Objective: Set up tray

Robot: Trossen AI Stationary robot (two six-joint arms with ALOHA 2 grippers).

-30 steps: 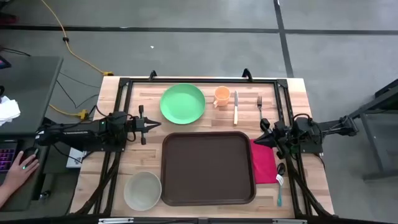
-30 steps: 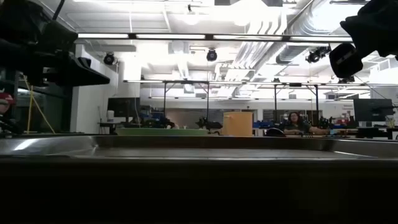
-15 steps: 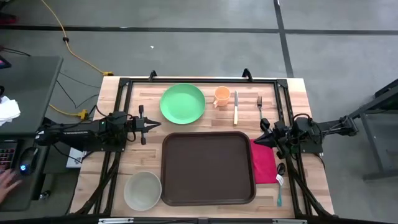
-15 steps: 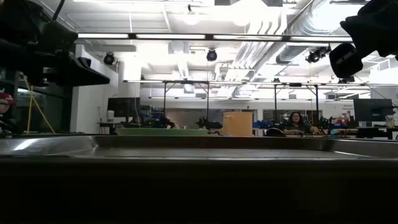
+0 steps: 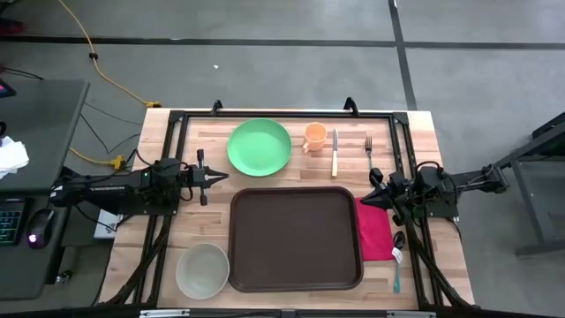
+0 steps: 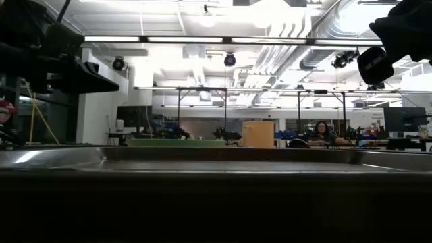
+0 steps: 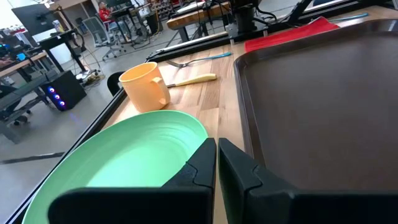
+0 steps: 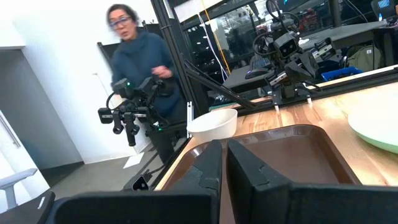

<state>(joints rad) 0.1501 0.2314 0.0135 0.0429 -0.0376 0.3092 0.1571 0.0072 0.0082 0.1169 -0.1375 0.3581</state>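
Tray (image 5: 296, 239) empty, napkin (image 5: 374, 231) touching right rim

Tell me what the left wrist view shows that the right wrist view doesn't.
Only the left wrist view shows the orange cup, the knife, the fork and the red napkin. Only the right wrist view shows the white bowl and a person beside the table. Both show the brown tray and the green plate.

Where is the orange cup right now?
In the high view the orange cup stands at the table's far edge, between the green plate and the knife.
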